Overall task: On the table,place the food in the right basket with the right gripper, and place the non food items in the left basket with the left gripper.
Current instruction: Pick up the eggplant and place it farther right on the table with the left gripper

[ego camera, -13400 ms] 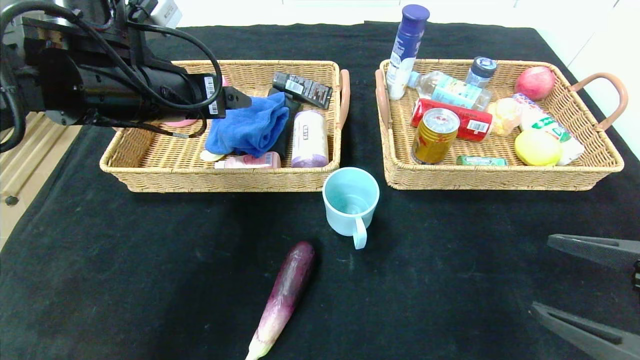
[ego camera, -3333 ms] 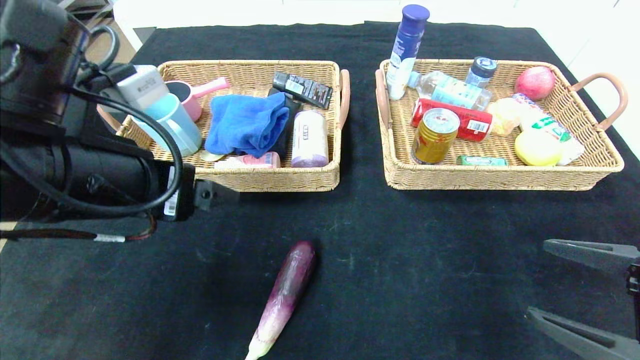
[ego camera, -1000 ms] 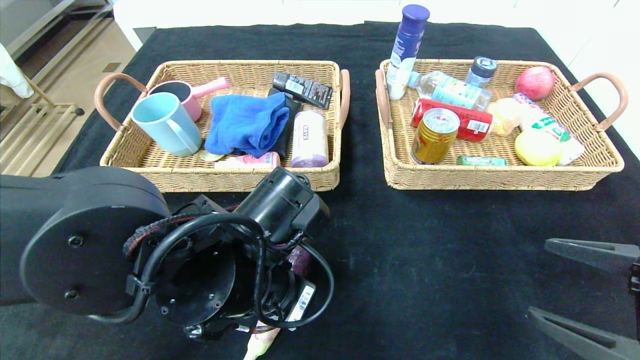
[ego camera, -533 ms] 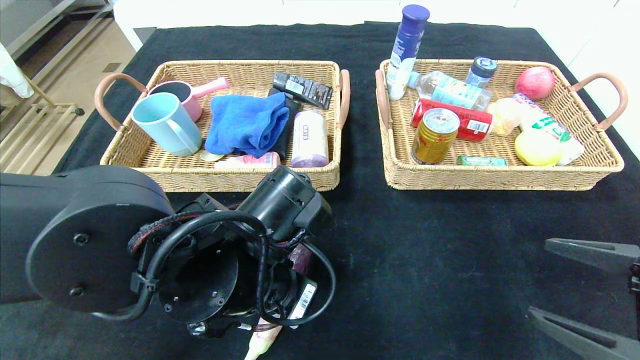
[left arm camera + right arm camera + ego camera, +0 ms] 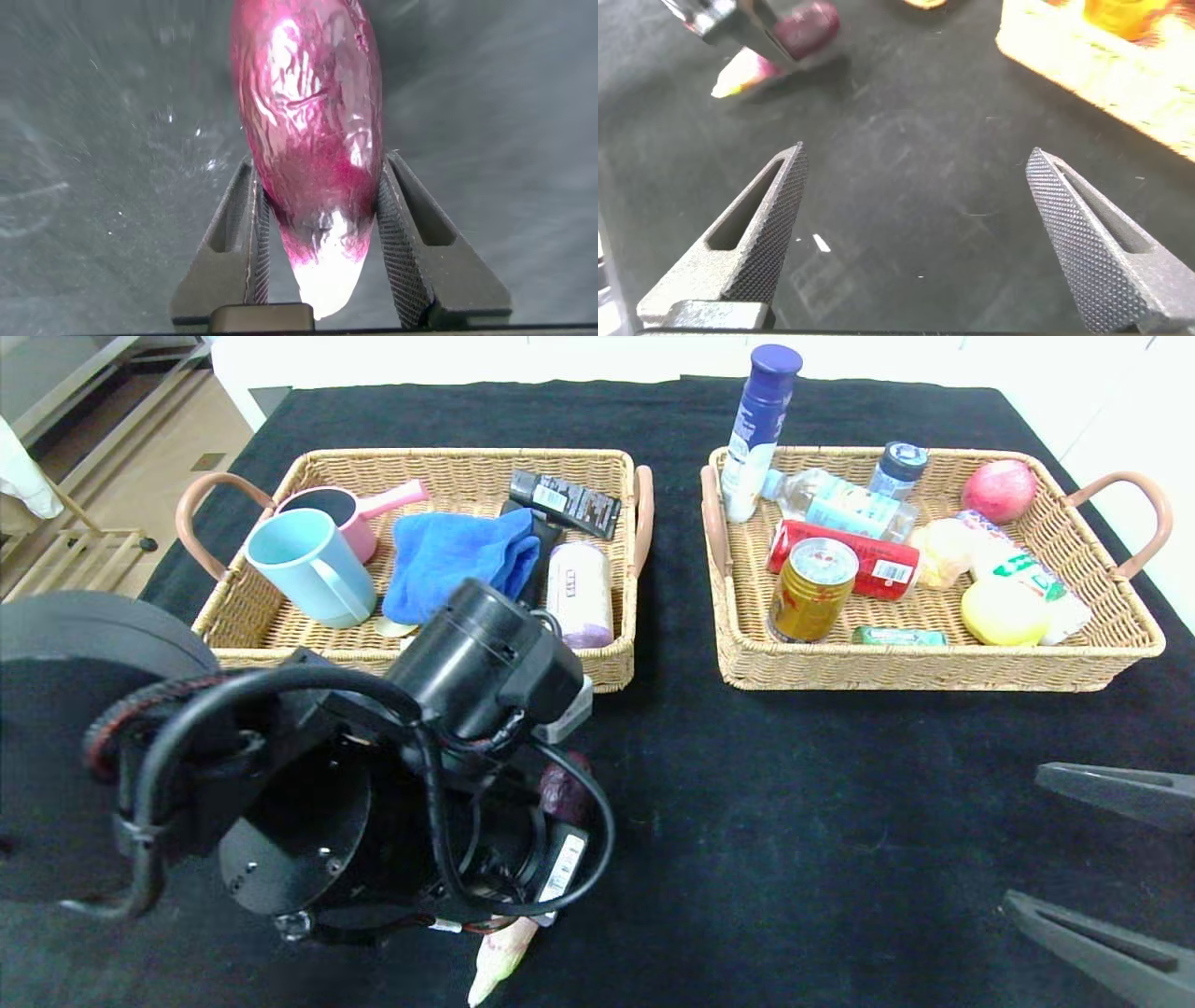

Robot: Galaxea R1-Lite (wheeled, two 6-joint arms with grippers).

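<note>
A purple eggplant (image 5: 308, 103) with a pale stem end sits between my left gripper's (image 5: 320, 163) jaws, which are shut against its sides near that end. In the head view my left arm (image 5: 485, 653) covers most of the eggplant (image 5: 563, 791), at the table's front centre; only its dark end and pale tip show. My right gripper (image 5: 1025, 835) is open and empty at the front right, and shows the same in its wrist view (image 5: 915, 154). The left basket (image 5: 420, 667) and right basket (image 5: 934, 672) stand at the back.
The left basket holds a light blue cup (image 5: 313, 569), a pink cup, a blue cloth (image 5: 457, 565) and tubes. The right basket holds a gold can (image 5: 810, 588), bottles, an apple (image 5: 997, 490) and packets. A tall blue bottle (image 5: 761, 425) stands at its far left corner. Black cloth covers the table.
My left arm has risen and shifted toward the baskets, and the eggplant has moved with it. The right gripper has barely moved.
</note>
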